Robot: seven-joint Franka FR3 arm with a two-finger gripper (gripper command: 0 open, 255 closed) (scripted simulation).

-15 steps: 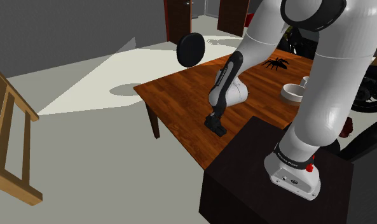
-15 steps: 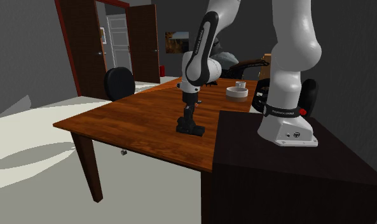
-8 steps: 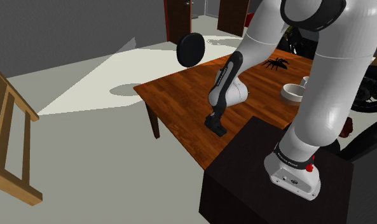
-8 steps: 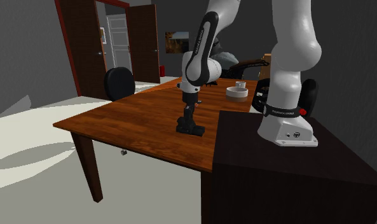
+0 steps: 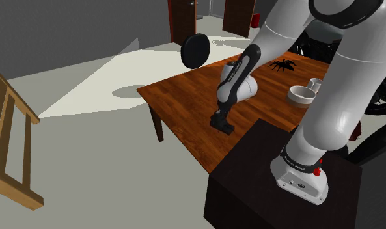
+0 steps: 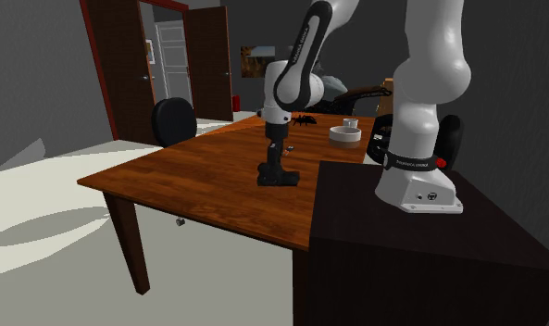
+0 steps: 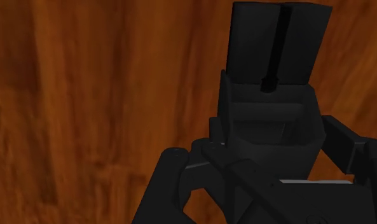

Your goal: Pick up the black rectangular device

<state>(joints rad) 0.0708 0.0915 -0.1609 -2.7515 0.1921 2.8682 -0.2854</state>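
No word, number or brand can be read anywhere. Well apart from the tool (image 6: 278, 174), on the stand (image 6: 402, 243), the dark band (image 6: 406, 164) round the foot of the arm carries a line of small pale lettering, too fine to make out. Just under it, the white base (image 6: 413, 188) bears a small round mark (image 6: 432, 196), equally unreadable.

Shoulder cam high behind stand (image 5: 250, 188); 2nd ext low; both share table (image 5: 178, 97); wrist close
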